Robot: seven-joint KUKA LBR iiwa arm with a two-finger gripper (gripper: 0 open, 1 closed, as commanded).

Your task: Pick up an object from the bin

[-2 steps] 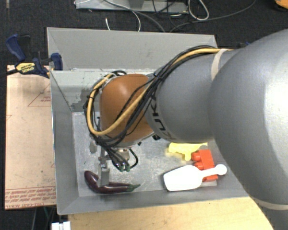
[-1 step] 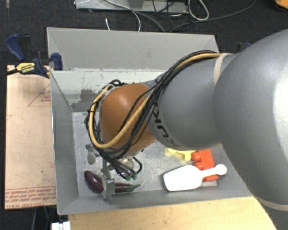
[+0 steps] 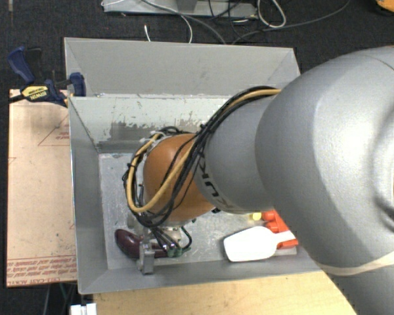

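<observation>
Down in the front-left corner of the bin (image 3: 111, 192), the gripper (image 3: 146, 260) sits just beside a dark maroon oval thing (image 3: 125, 241); whether it is open or clenched I cannot tell. Further right, a white scoop (image 3: 251, 245) and an orange piece (image 3: 280, 232) lie on the scuffed grey floor. Dark carpet (image 3: 52, 12) surrounds the bin.

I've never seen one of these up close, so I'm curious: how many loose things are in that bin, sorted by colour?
White: 1, scoop-shaped piece
Orange: 1, orange piece beside the scoop
Dark maroon: 1, rounded lump
Yellow: 1, small bit, barely showing
Total: 4 visible. The arm covers much of the bin, so more may lie beneath.
</observation>
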